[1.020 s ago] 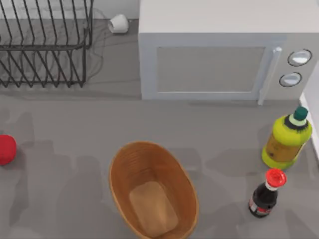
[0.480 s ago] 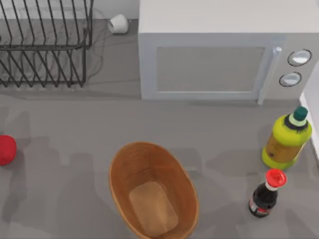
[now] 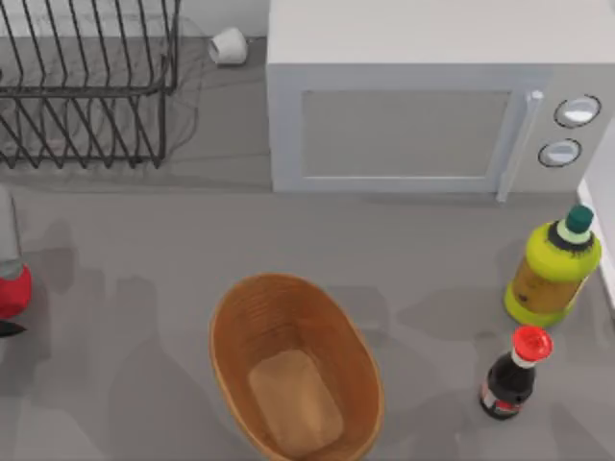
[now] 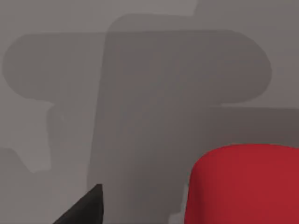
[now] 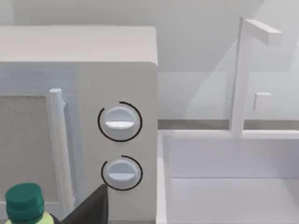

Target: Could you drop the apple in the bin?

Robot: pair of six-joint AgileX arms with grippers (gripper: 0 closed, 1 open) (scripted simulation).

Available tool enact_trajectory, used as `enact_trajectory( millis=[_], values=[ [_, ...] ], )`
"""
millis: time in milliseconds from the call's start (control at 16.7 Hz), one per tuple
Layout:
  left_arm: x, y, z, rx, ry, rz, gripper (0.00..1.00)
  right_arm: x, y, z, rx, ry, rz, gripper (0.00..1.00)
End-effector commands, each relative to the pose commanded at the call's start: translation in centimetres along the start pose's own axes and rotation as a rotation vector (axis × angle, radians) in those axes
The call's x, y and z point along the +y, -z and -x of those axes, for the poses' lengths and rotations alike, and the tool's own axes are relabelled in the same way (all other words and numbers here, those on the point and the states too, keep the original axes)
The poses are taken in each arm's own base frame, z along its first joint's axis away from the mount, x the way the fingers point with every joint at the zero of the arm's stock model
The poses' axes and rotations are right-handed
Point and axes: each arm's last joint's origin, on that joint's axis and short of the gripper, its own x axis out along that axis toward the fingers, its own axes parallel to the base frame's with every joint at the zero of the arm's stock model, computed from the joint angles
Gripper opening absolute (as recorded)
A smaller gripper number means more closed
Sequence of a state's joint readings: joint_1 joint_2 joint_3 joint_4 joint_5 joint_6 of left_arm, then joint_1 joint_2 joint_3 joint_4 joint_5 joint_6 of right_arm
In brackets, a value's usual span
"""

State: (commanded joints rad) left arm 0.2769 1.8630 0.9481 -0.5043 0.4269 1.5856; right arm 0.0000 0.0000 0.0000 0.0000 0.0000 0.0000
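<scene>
The apple is seen at the far left edge of the top view, well apart from the bin at lower centre. The left gripper is placed right at the apple (its fingers cannot be judged), so the left arm is nearer.

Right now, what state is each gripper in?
Left gripper: at the apple by the table's left edge; cannot be told.
Right gripper: well short of the microwave; cannot be told.
</scene>
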Motion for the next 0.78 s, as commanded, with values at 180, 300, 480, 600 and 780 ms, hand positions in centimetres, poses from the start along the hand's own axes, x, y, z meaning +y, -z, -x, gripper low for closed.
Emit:
enact_trajectory(
  millis=[180,300,480,600,780],
  values=[
    [-0.12,-0.04,-0.59,0.0,0.005,0.002,1.0,0.0,0.0,0.0,0.0,0.0,0.0,1.0],
    [-0.12,-0.04,-0.59,0.0,0.005,0.002,1.0,0.0,0.0,0.0,0.0,0.0,0.0,1.0],
    [-0.12,-0.04,-0.59,0.0,0.005,0.002,0.77,0.0,0.0,0.0,0.0,0.0,0.0,1.0],
    [-0.12,-0.04,-0.59,0.0,0.005,0.002,0.62,0.0,0.0,0.0,0.0,0.0,0.0,1.0],
    [-0.12,-0.04,-0.59,0.0,0.005,0.002,0.4,0.0,0.0,0.0,0.0,0.0,0.0,1.0]
  ],
)
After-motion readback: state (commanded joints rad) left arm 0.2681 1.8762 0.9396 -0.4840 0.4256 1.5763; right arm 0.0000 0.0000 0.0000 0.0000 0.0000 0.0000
